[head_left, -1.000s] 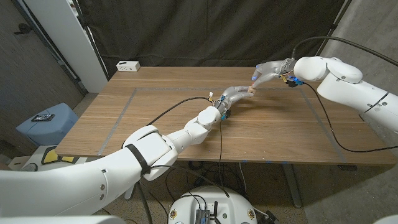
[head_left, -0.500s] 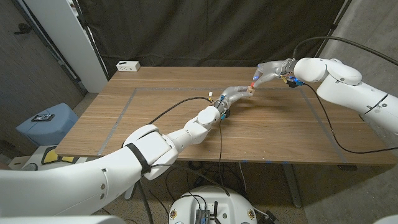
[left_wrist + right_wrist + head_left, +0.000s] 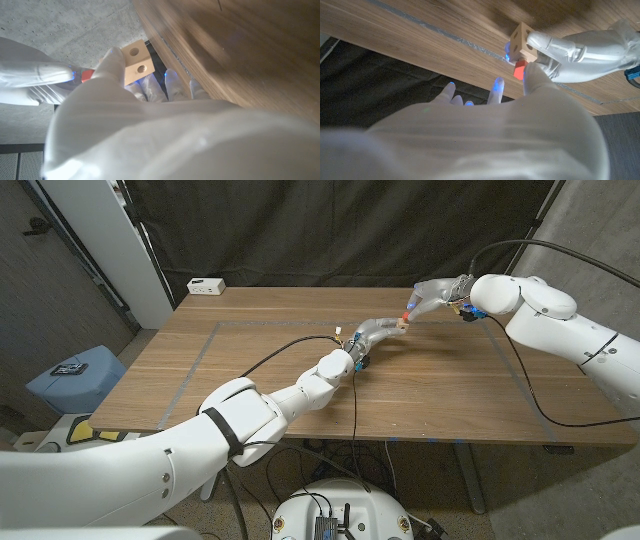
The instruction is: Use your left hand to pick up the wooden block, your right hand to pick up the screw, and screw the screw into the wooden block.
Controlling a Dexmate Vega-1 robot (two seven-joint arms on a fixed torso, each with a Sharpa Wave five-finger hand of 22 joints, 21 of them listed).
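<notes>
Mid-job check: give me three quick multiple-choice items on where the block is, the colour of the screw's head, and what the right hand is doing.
1. Where is the wooden block?
A. Lying on the table by the white box
B. Held up in the left hand
C. On the floor

2. What colour is the screw at its visible end?
A. Red
B. Green
C. Black

3. What is the right hand doing?
A. Waiting closed at the table edge
B. Pressing flat on the table
C. Held open by the screw right at the block

Answers:
1 B: the left wrist view shows the block gripped between that hand's fingers.
2 A: the right wrist view shows a red piece at the block's side.
3 C: the right wrist view shows the hand open by the red piece at the block.
</notes>
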